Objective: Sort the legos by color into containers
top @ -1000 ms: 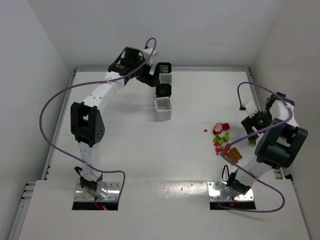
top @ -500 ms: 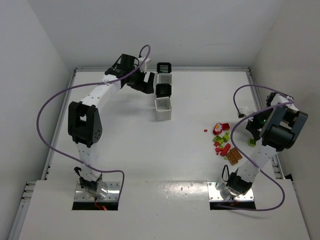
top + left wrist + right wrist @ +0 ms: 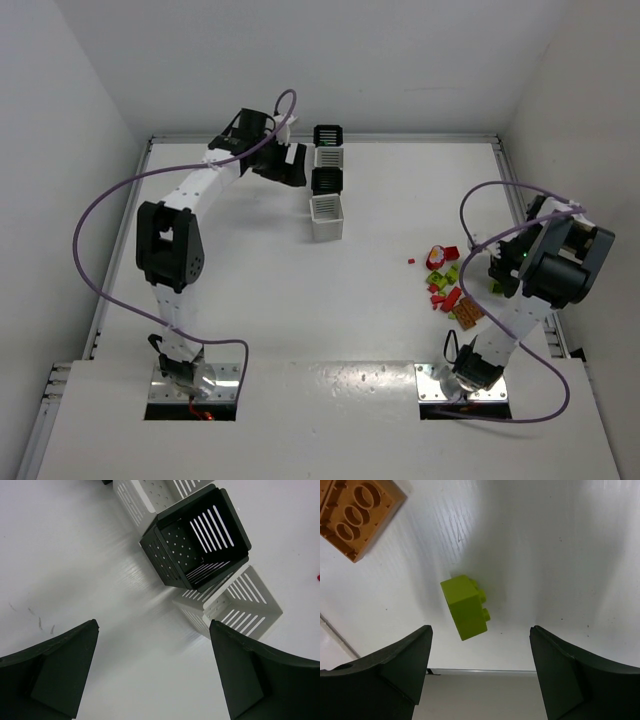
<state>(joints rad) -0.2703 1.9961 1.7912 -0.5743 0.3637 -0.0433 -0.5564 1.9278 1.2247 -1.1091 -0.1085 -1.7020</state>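
Left gripper (image 3: 153,626) gapes wide, holding nothing; the containers (image 3: 172,555) sit touching in a row at its 3 o'clock. Loose legos (image 3: 445,280) lie at 9 o'clock of the right gripper (image 3: 480,628), spread wide and empty over a green brick (image 3: 465,607), an orange plate (image 3: 355,515) at 8 o'clock

left claw (image 3: 152,645) spread, empty | black container (image 3: 197,540) touching white container (image 3: 240,605) ahead

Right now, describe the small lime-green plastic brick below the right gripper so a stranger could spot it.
Go to the right side of the white table, to the right gripper. Beneath its open fingers lies the lime-green brick, alone. Unlike the flat orange plate nearby, it is blocky, studs pointing sideways.
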